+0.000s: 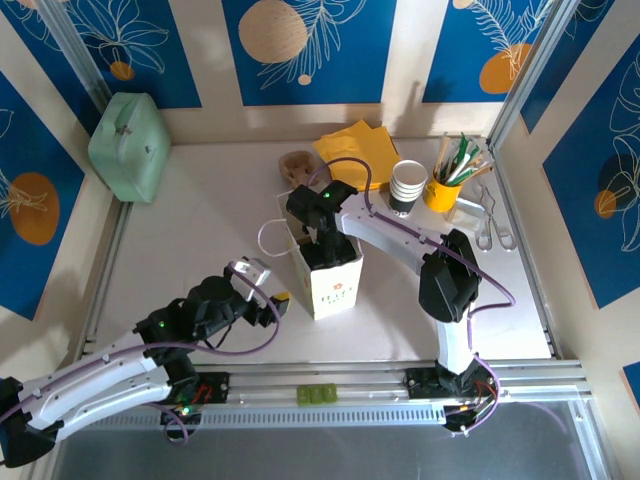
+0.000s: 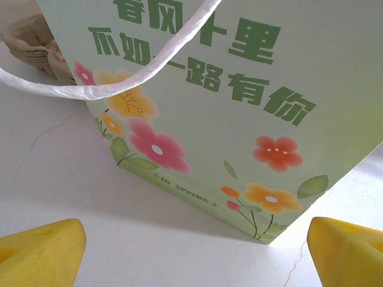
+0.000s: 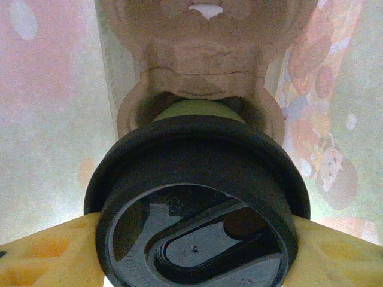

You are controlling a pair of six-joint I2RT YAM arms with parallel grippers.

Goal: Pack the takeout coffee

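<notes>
Jaws of the right gripper [image 3: 194, 257] are closed on the takeout coffee [image 3: 197, 197], one yellow finger pressed to each side of its black lid [image 3: 149, 155]. The cup hangs upright between them, deep inside the paper bag [image 1: 335, 285]. Straight below the jaws, the cup's light-green side [image 3: 194, 109] runs down into a round well of a brown pulp carrier [image 3: 203, 66] on the bag's floor. Whether the base has bottomed there I cannot tell. The bag's thin walls stand close on both sides of the jaws, with flower prints glowing through. The step in hand looks like seating the cup and letting go. It is best done by pressing straight down with the cup upright, spreading the fingers only once it stops sinking, and opening them just enough to clear the lid without pushing on the walls. The lift out should then be vertical, so nothing snags the white handle [image 2: 119, 84]. Outside, the left gripper [image 2: 191, 269] holds its jaws wide with nothing between them. It sits well above the table, the bag's printed face just ahead of the jaws, well placed to steady the bag if it tips.
</notes>
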